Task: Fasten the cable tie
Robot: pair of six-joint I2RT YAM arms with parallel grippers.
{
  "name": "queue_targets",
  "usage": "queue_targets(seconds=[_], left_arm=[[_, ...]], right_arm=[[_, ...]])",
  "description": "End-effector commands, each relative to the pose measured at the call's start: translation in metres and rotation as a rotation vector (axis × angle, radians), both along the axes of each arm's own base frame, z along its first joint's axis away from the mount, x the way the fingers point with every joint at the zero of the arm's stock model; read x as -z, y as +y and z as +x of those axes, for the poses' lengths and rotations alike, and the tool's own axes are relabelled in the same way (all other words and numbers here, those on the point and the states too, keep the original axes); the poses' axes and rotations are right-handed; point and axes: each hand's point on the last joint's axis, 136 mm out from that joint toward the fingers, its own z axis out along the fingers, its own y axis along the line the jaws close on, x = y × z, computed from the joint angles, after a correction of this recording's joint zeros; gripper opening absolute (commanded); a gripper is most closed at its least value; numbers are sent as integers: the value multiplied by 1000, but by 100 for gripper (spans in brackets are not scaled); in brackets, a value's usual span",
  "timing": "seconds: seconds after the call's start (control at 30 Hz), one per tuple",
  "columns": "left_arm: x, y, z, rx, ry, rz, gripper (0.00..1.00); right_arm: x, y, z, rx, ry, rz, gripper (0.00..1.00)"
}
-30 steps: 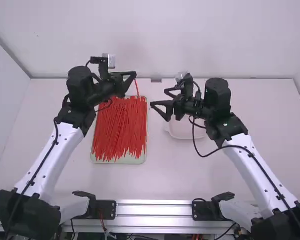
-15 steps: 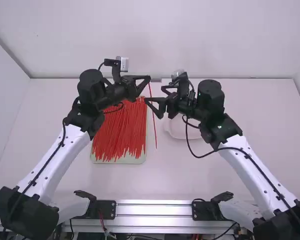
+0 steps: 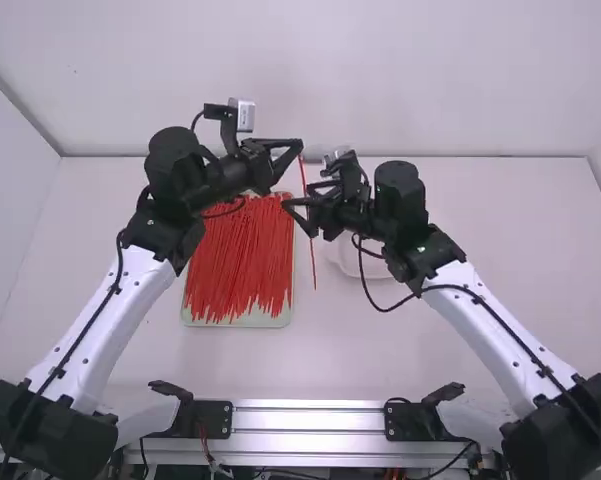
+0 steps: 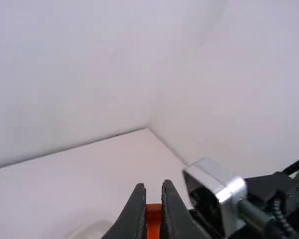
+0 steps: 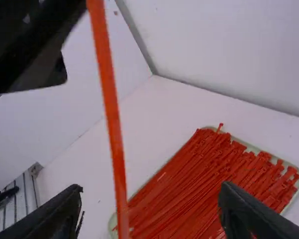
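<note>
Left gripper [image 3: 297, 148] was seen clenched on the upper end of a single red cable tie [image 3: 308, 230], which was held raised above the white table [image 3: 500, 230] near the far right corner of the tray [image 3: 237, 322]. In the left wrist view a strip of red was pinched between its two closed fingers [image 4: 138, 211]. The tie was gripped by its top and hung almost straight down, with its lower end free above the table just beside the tray's right edge.

Right gripper [image 3: 301, 219] was held released, its fingers spread to either side of the hanging tie, part of the way down its length. In the right wrist view the strap was seen running between the two parted fingers [image 5: 57, 219], nearer to one of them. Whether either finger touched it could not be told.

A dense pile of red ties [image 3: 242, 255] was spread lengthwise across the tray. A white bowl [image 3: 358, 262] was set on the table just beside the tray and was partly covered by the right arm.
</note>
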Motion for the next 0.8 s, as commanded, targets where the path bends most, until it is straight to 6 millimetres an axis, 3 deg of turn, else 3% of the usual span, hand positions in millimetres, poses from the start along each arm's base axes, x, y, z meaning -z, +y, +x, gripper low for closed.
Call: queue_targets(seconds=[0.0,0.03,0.2,0.27,0.37,0.5,0.6,0.63,0.7,0.77], left_arm=[[-18,7,-3,-51,-43,-4,2],[-18,6,-3,-46,-45,-2,2],[-17,6,-3,-47,-42,-1,2],[-17,7,-3,-51,-40,-1,2],[-17,6,-3,-47,-68,23,2],[-16,7,-2,-49,-67,27,2],[-15,5,0,-46,-67,22,3],[-14,5,2,-47,-54,12,7],[-15,4,3,-42,-57,7,28],[-14,4,4,-43,-58,7,40]], right_arm=[[-15,1,1,1,-29,18,59],[-15,1,1,2,-29,18,52],[-15,-3,4,12,-28,17,40],[-14,-5,6,19,-26,17,30],[-15,-5,7,21,-28,18,26],[-15,-5,7,21,-30,18,1],[-16,-5,7,21,-33,20,0],[-17,-4,6,18,-36,22,0],[-19,-5,6,9,-44,30,0],[-21,-6,6,-5,-48,36,0]])
